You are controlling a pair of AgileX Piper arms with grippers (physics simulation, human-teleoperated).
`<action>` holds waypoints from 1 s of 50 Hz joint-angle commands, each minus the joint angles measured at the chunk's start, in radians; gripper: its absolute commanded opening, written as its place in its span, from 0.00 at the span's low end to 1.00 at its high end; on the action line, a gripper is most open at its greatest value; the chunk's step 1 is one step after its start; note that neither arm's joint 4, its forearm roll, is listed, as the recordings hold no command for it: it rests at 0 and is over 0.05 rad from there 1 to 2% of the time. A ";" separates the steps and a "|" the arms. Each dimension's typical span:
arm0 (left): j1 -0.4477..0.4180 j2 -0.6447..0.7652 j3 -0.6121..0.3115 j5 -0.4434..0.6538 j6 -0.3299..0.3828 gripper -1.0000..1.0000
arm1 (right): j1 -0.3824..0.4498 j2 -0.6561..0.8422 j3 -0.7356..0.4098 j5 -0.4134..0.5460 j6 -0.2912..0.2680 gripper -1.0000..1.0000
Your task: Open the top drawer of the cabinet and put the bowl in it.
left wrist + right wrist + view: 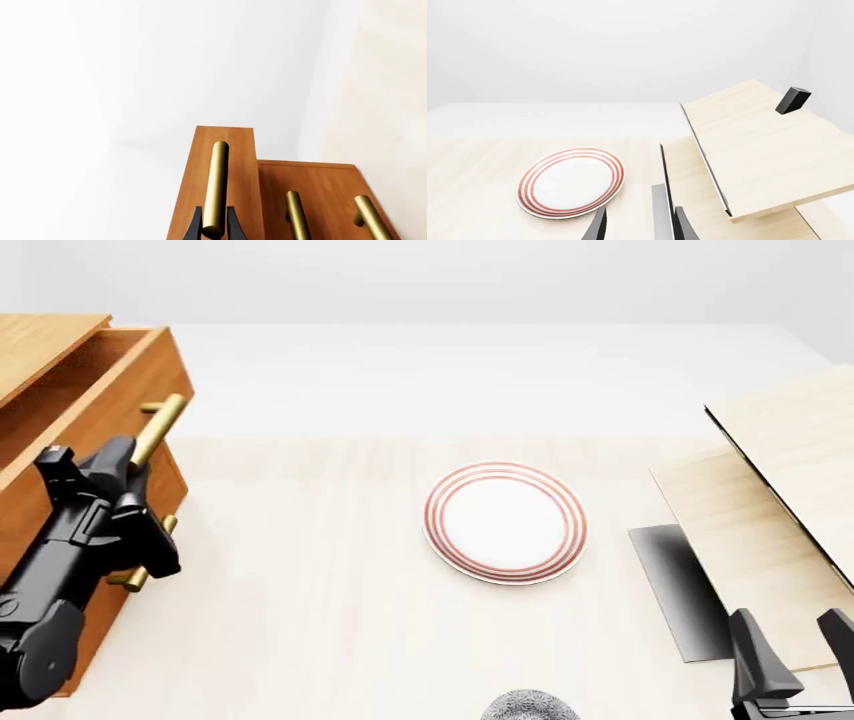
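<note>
Bowl: I see only its speckled rim (530,706), at the near edge of the front view, on the table a little right of centre and near of the plate.
Right gripper: (794,658) sits low at the near right of the front view, over the pale boards; its fingers stand apart with nothing between them, and in my right wrist view the two dark tips (598,226) frame bare table.
Left gripper: (130,480) is up against the cabinet front at the left; in the left wrist view its dark fingers (194,225) sit on either side of the brass handle (215,190), closed onto it.
Table: pale light-wood top (307,620), running back to a plain white strip.
Plate: white with red rings (506,522), flat on the table at mid-depth, well apart from both grippers.
Pale boards: a tilted light-wood panel (787,440) over a lower one, with a grey shadow beneath, at the right.
Top drawer: (94,390) stands pulled out of the cabinet (34,340), ahead of the lower drawer fronts.
Room: featureless white walls behind everything.
</note>
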 commanded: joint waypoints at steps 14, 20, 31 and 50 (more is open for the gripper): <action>-0.107 0.003 0.004 -0.048 0.009 0.00 | 0.000 -0.002 0.001 0.000 0.000 1.00; -0.121 -0.004 0.016 -0.058 0.009 0.00 | 0.001 -0.002 0.001 0.000 0.000 1.00; -0.154 -0.015 0.021 -0.062 0.010 1.00 | 0.000 -0.002 0.001 0.000 0.000 1.00; -0.215 -0.040 0.029 -0.061 0.010 1.00 | 0.000 -0.002 0.001 0.000 0.000 1.00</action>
